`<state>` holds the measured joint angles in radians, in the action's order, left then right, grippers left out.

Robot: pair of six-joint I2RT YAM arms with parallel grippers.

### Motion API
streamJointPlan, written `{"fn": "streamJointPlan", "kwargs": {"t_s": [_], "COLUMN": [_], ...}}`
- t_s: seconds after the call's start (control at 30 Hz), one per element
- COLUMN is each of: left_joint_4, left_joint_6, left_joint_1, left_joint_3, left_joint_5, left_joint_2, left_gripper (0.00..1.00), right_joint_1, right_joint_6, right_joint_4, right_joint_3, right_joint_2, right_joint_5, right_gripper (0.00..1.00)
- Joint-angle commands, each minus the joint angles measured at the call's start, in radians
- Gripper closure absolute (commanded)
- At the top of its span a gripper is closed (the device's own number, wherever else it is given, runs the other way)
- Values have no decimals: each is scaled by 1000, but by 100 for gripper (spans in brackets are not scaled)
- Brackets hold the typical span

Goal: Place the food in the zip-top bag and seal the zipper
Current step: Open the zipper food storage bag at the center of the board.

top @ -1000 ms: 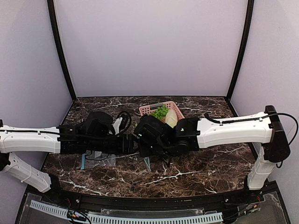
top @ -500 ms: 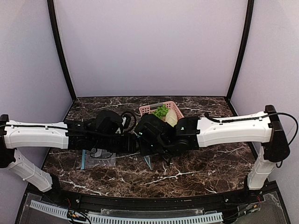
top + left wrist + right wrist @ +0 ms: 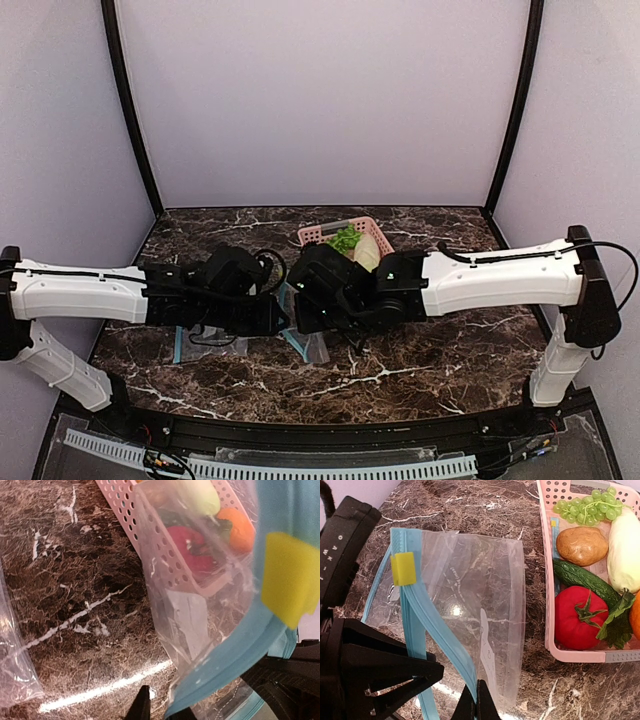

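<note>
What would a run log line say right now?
right gripper: shut on zipper | left gripper: at zip-top bag, grip unclear | food: in pink basket, bag empty

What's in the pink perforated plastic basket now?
Visible: green grape bunch, brown potato, pale white vegetable, dark green cucumber, red tomato, orange fruit at the frame edge. Anything beneath them is covered.

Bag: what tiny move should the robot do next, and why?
Probably ease the left hand away from the right hand to spread the bag open. Each hand is at a lip of the blue zipper, the bag looks empty, and the food sits in the basket.
</note>
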<state>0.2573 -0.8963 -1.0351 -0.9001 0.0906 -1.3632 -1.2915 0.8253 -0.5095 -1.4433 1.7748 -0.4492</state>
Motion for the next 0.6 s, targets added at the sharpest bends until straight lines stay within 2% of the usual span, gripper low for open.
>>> {"fn": "streamJointPlan", "kwargs": {"t_s": [0.0,0.1,0.2,0.57], "left_joint_4": [89,183,279,241], "left_joint_6": [19,37,64,126], "left_joint_1": [1,0,1,1], "left_joint_3": [1,-28,-56,-77], "left_joint_5": [52,109,165,105], "left_joint_2": [54,76,104,108], "left_gripper": [94,99,99,99], "right_joint_1": [-1,11,29,46], "right_joint_6": [34,59,79,51], "right_joint_4": [-16,-36,-51,-24], "right_joint_3": [7,32,63,69], "right_joint_2": [7,0,-14,0], "right_joint_5": [-30,-32,-47,10], "right_gripper": [100,100,100,100]}}
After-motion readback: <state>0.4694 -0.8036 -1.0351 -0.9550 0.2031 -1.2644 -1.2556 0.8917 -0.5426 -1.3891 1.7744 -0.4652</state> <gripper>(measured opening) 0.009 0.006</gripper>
